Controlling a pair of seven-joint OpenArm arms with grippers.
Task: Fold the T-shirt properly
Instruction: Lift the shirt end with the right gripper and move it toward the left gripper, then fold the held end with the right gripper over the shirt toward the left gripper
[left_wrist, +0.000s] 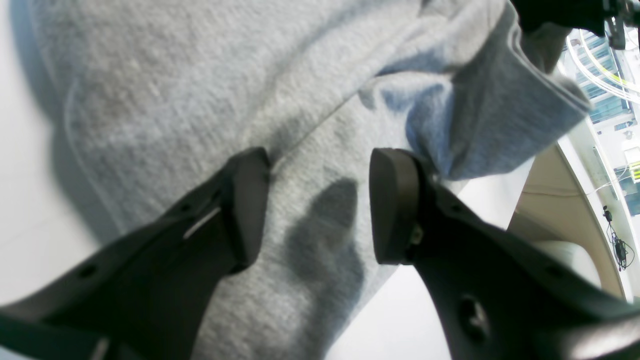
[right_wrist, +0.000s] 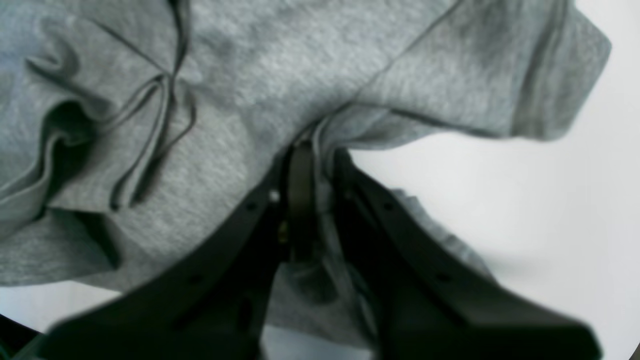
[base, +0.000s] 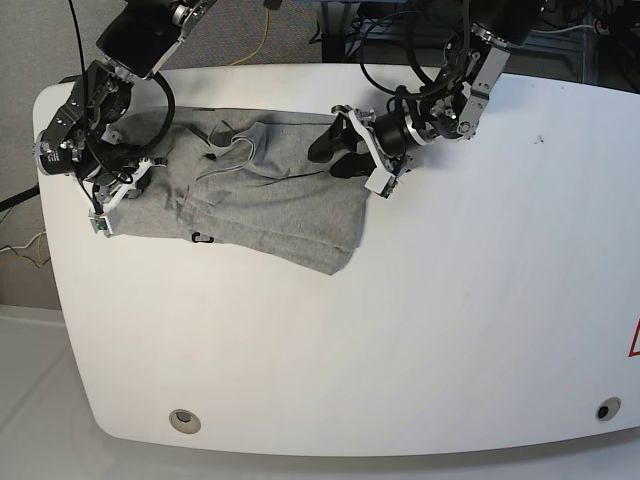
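Observation:
The grey T-shirt (base: 270, 200) lies crumpled on the white table (base: 450, 300), plain side showing, toward the back left. At its left edge, near a sleeve, my right gripper (base: 128, 170) is shut; the right wrist view shows its fingers (right_wrist: 300, 190) pinching a ridge of T-shirt (right_wrist: 250, 65) cloth. My left gripper (base: 335, 150) sits at the shirt's right upper edge. The left wrist view shows that gripper (left_wrist: 320, 200) open, its two pads straddling flat T-shirt (left_wrist: 200, 75) fabric with a folded hem beside the right pad (left_wrist: 395, 200).
Round holes sit in the table near the front left (base: 183, 420) and front right (base: 603, 410). Cables (base: 400, 40) hang behind the back edge. White tabletop stretches to the right and front of the shirt.

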